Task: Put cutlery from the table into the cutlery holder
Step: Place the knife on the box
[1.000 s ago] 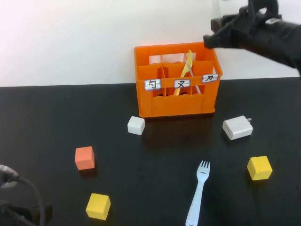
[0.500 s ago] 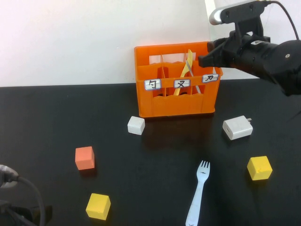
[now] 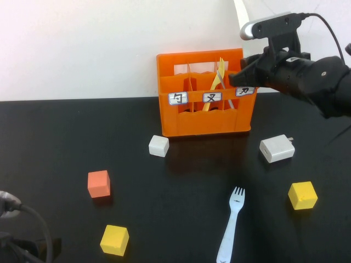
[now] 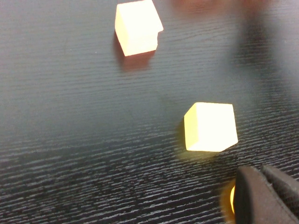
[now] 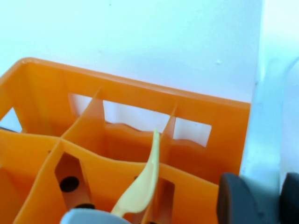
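Note:
The orange cutlery holder (image 3: 202,118) stands at the table's (image 3: 55,142) back edge. A yellow fork (image 3: 218,82) leans in its middle compartment and also shows in the right wrist view (image 5: 142,186), with a grey piece (image 5: 86,216) beside it. My right gripper (image 3: 237,78) hovers at the holder's right top corner. In the right wrist view it (image 5: 261,203) is shut on the cream-white knife (image 5: 275,116), which sticks up in the high view (image 3: 239,11). A pale blue-white fork (image 3: 231,224) lies on the table at the front. My left gripper (image 4: 266,198) is shut and empty at the front left.
A white charger block (image 3: 277,148) lies right of the holder and a white cube (image 3: 158,146) in front of it. An orange cube (image 3: 98,183) and yellow cubes (image 3: 114,240) (image 3: 303,195) sit nearer. The left arm's cable (image 3: 33,224) is at the front left corner.
My right gripper has come down and left with the knife, from above and right of the holder to its right top corner. The left arm has not moved.

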